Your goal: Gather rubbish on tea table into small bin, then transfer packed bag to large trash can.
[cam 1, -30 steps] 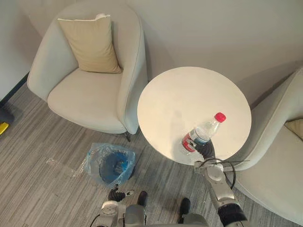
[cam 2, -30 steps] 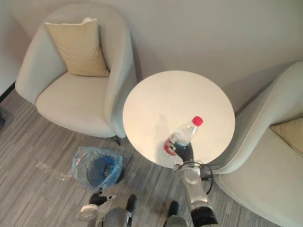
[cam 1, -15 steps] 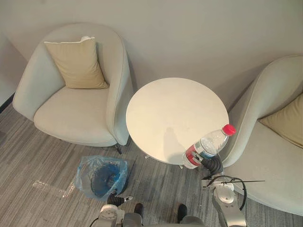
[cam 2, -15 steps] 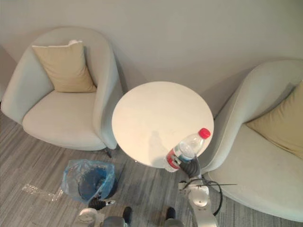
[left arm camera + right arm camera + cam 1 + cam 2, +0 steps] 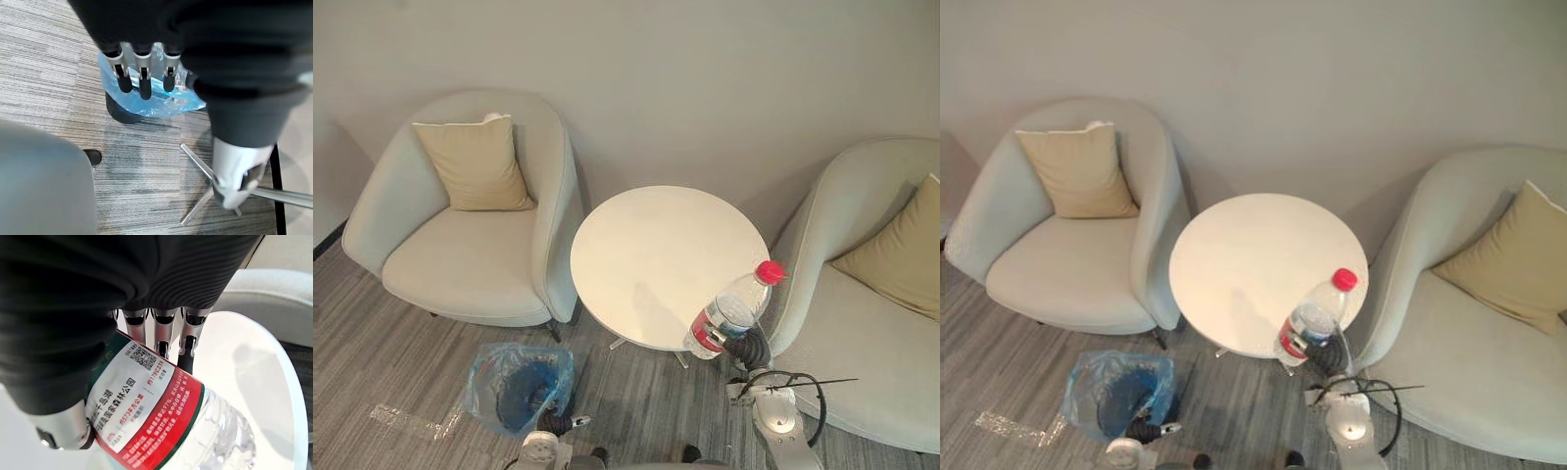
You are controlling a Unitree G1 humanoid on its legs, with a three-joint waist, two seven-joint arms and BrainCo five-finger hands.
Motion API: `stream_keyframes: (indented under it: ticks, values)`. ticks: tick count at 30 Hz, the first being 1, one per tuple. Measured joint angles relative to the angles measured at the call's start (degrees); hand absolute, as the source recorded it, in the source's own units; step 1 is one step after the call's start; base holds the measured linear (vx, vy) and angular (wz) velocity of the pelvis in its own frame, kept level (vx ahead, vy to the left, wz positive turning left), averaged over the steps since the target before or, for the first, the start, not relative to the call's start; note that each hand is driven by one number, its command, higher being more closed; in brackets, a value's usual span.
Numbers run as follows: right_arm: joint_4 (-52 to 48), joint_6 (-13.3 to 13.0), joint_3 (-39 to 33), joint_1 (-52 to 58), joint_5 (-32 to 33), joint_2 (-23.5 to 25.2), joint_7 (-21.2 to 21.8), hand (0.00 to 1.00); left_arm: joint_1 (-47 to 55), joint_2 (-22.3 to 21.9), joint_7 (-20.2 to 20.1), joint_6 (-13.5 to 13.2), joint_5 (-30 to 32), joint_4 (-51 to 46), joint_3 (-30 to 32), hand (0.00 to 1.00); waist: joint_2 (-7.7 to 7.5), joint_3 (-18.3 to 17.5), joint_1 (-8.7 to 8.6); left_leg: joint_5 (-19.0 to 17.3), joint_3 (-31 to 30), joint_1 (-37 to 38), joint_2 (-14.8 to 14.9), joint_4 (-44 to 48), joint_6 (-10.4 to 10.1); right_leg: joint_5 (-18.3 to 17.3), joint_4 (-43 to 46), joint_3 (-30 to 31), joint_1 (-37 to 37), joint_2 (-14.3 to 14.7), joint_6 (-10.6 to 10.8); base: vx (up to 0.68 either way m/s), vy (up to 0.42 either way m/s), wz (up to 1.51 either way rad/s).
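Observation:
A clear plastic bottle (image 5: 734, 313) with a red cap and red label is tilted over the near right edge of the round white tea table (image 5: 646, 245). My right hand (image 5: 751, 346) grips its lower part from below. In the right wrist view the fingers (image 5: 157, 333) curl round the bottle's label (image 5: 146, 416). The small dark bin lined with a blue bag (image 5: 521, 385) stands on the floor left of the table. My left hand (image 5: 142, 81) hangs just above that bin (image 5: 146, 100), with its fingers straight and nothing in it.
A pale armchair (image 5: 460, 264) with a beige cushion stands left of the table, and another (image 5: 871, 333) stands close on the right. A strip of clear tape is stuck on the striped carpet left of the bin. The table's metal legs (image 5: 198, 205) spread near the bin.
The whole picture has shifted, so the camera has moved and shows more of the wall and the right chair. The bottle stays in my right hand, now at the table's edge.

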Motion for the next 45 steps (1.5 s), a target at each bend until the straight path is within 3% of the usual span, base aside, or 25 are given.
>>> stream_keyframes:
  ticks: [3,6,7,10,11,14,19,22,24,27,28,29,30,31,32,33,35,36,37,38,39,41,42,44,45]
  values:
    - [-4.9,-0.1,0.0,0.3,0.0,-0.2,-0.8,1.00,0.1,-1.1,0.0,0.1,0.5,-1.1,1.1,0.00,0.41,0.2,-0.03,0.7,-1.4,-3.3,0.0,1.2,0.2,-1.8,3.9,-2.7,-2.9,-0.7,-0.3,-0.05,-0.022,0.55]
    - [-6.0,-0.1,-0.2,-2.3,0.0,0.0,-2.3,1.00,0.6,-1.1,0.0,0.2,0.5,-3.2,1.8,0.00,-0.12,0.5,-0.05,3.3,4.3,-8.9,-1.4,6.3,3.9,-3.7,8.6,-5.7,-6.6,-2.7,-0.8,-0.09,0.015,0.68]
    - [-6.1,-0.1,-0.2,-3.8,0.0,0.4,-2.8,1.00,0.6,-1.3,0.1,0.2,0.7,-3.5,1.7,0.00,-0.52,0.6,-0.06,4.1,9.2,-7.9,-0.9,2.5,4.7,-3.1,8.2,-8.8,-6.9,-4.1,-1.7,-0.09,0.053,0.68]
    - [-5.4,-0.2,-1.9,-5.4,0.0,0.7,-3.8,1.00,-0.3,-1.2,-0.1,1.0,2.8,-2.1,-0.7,0.00,0.16,0.4,-2.11,-3.4,26.3,-7.2,2.8,10.6,5.5,-3.1,9.2,-14.1,-6.3,-5.6,-1.6,-0.06,0.084,0.89]
    - [-4.7,-0.2,-3.6,-5.5,0.0,0.6,-4.2,1.00,-0.6,-1.2,-0.1,1.0,3.0,-1.4,-2.7,0.00,0.27,0.4,-3.13,-3.3,28.6,-5.4,2.6,7.1,3.2,-2.9,9.2,-15.7,-5.7,-5.6,-0.8,-0.04,0.094,0.97]
    - [-1.5,0.3,-4.3,-5.9,0.0,2.1,-5.1,1.00,-1.1,0.7,-0.2,1.0,3.9,-0.9,-6.0,0.00,-2.43,-0.2,-2.74,3.8,26.2,-1.8,-1.7,-5.0,4.4,-1.5,7.2,-15.4,-5.7,-6.4,0.1,-0.12,0.108,0.44]
    - [6.5,1.1,-2.7,-7.4,-1.6,2.3,-5.1,1.00,-1.0,1.3,0.0,0.9,3.7,-0.8,-6.4,0.00,-2.51,0.3,-2.27,5.4,25.3,-0.2,-3.8,-8.3,5.3,-0.8,7.9,-13.9,-5.7,-7.4,0.2,-0.07,0.096,0.11]
    - [8.8,1.5,-1.5,-7.5,-2.1,2.3,-4.6,1.00,-0.7,1.3,0.0,0.8,3.2,-0.6,-5.9,0.00,-1.92,0.8,-2.35,4.8,23.4,0.9,-5.3,-8.6,6.1,-4.6,12.5,-12.7,-5.8,-9.3,0.9,-0.04,0.049,0.23]
    - [8.9,1.6,-1.9,-7.0,-2.0,2.2,-4.2,1.00,-0.7,1.3,0.1,0.8,2.0,0.8,-4.9,0.00,-2.40,1.1,-4.08,4.3,18.1,0.8,-6.8,-8.6,6.8,-12.4,15.0,-2.0,-6.6,-5.6,1.2,0.02,-0.029,0.97]
    - [8.9,1.6,-2.6,-7.2,-2.1,1.7,-3.6,1.00,-0.8,1.5,0.1,0.8,0.7,1.0,-2.6,0.00,-3.20,1.5,-4.18,3.7,15.6,1.1,-7.7,-8.3,7.8,-13.4,16.4,3.3,-6.8,-3.9,0.1,0.14,-0.017,0.81]
    - [9.0,1.7,-2.5,-7.2,-2.1,1.4,-3.2,1.00,-0.8,1.8,0.2,0.9,-0.9,0.9,-0.7,0.00,-3.46,1.8,-3.63,3.6,12.4,1.4,-8.6,-8.3,9.2,-13.6,23.2,4.0,-8.7,-4.5,-0.4,0.16,-0.043,0.39]
    - [9.2,1.8,-2.1,-7.3,-2.1,1.5,-2.7,1.00,-1.2,1.4,0.3,1.0,-1.4,1.1,0.4,0.00,-2.34,2.7,-3.43,3.8,9.6,1.4,-7.3,-7.1,10.0,-15.1,31.5,6.6,-13.9,-2.2,-1.4,0.13,-0.058,0.43]
    - [9.2,1.8,-2.1,-7.0,-2.1,1.5,-2.5,1.00,-1.5,1.4,0.3,1.2,-1.4,1.3,0.5,0.00,-1.51,3.0,-3.62,3.3,9.0,1.3,-6.2,-6.5,9.4,-15.6,31.2,8.0,-14.6,-0.3,-1.5,0.12,-0.045,0.70]
    - [9.2,1.8,-1.8,-6.2,-2.1,1.5,-2.2,1.00,-1.4,2.0,0.3,1.6,-1.7,1.7,0.4,0.00,-0.26,3.8,-4.50,2.0,6.3,1.2,-3.7,-4.9,8.6,-15.6,27.7,12.2,-16.0,5.0,-1.7,0.17,-0.076,1.06]
    - [8.5,1.9,-1.8,-4.4,-2.0,1.7,-2.0,1.00,-1.2,2.4,0.1,1.5,-1.9,2.3,0.5,0.00,-1.19,3.5,-5.03,1.0,3.9,1.0,-3.7,-3.9,8.1,-14.6,24.5,14.7,-16.7,6.8,-1.8,0.21,-0.089,1.11]
    - [8.0,2.0,-1.8,-3.8,-2.0,1.7,-1.9,1.00,-1.2,2.5,0.1,1.5,-1.9,2.4,0.6,0.00,-1.46,3.4,-5.05,0.4,3.2,0.8,-4.0,-3.1,8.0,-14.1,23.5,15.3,-16.9,6.8,-2.1,0.23,-0.134,1.19]
    - [6.9,2.2,-1.8,-1.6,-2.1,1.8,-1.3,1.00,-1.1,3.3,0.2,1.5,-1.9,2.4,1.1,0.00,-5.31,1.7,-4.97,-4.4,0.0,-1.0,-6.9,4.0,6.7,-6.2,17.8,15.2,-16.0,4.3,-2.5,0.25,-0.167,1.07]
    - [6.9,2.2,-2.1,-1.8,-2.1,1.5,-1.3,1.00,-1.3,3.3,0.2,1.5,-1.8,2.5,1.1,0.00,-5.32,1.4,-4.97,-5.5,-0.4,-1.2,-6.6,5.3,6.5,-6.4,18.3,14.2,-15.6,4.3,-2.8,0.22,-0.137,0.71]
    - [6.7,2.3,-2.8,-1.8,-2.1,1.4,-1.3,1.00,-1.1,2.5,0.2,1.7,-1.8,2.5,0.8,0.00,-3.93,0.8,-4.62,-7.2,-0.5,-2.0,-5.4,7.6,5.6,-6.5,18.0,12.1,-14.7,4.7,-3.0,0.40,-0.127,0.62]
    - [6.1,2.3,-4.4,-2.2,-2.0,1.0,-1.3,1.00,-1.0,1.0,0.2,2.2,-1.7,2.5,0.4,0.00,-1.36,-0.3,-4.64,-9.3,0.9,-4.5,-3.3,11.6,4.1,-6.0,15.7,9.3,-13.5,5.6,-4.2,0.38,-0.101,0.72]
    - [6.1,2.3,-5.1,-2.7,-1.9,0.8,-1.4,1.00,-1.0,0.4,0.1,2.3,-1.6,2.4,0.4,0.00,-0.33,-0.3,-4.65,-9.8,3.2,-5.5,-2.3,13.2,3.2,-5.8,15.4,7.7,-13.2,5.9,-4.4,0.37,-0.089,0.64]
    - [6.1,2.5,-5.9,-3.3,-1.9,0.5,-1.4,1.00,-1.1,0.2,0.1,2.4,-1.5,2.1,0.4,0.00,0.11,0.5,-4.56,-9.6,7.4,-5.3,-1.1,16.9,2.0,-5.4,13.3,6.6,-9.2,5.8,-5.0,0.27,-0.020,0.80]
    - [6.2,2.6,-5.9,-3.4,-1.9,1.1,-1.5,1.00,-1.1,0.5,0.1,2.4,-1.4,1.4,0.4,0.00,-0.67,1.1,-4.54,-10.4,9.5,-6.3,-0.9,19.6,1.2,-5.4,11.8,7.1,-6.5,5.0,-5.0,0.25,0.026,0.83]
    - [6.5,2.6,-6.5,-4.7,-1.9,1.2,-2.3,1.00,-1.0,0.8,0.2,2.4,-0.8,0.2,-0.7,0.00,-1.73,1.5,-4.48,-11.5,16.1,-7.9,1.3,17.8,1.3,-5.5,11.5,6.6,-4.4,3.3,-5.1,0.18,0.052,0.60]
    - [6.5,2.6,-6.6,-4.9,-1.9,1.1,-2.6,1.00,-1.0,0.8,0.2,2.4,-0.6,-0.1,-1.1,0.00,-1.52,1.4,-4.45,-10.8,16.9,-8.3,1.8,15.6,1.3,-5.5,11.5,6.4,-4.3,3.1,-5.0,0.20,0.084,0.44]
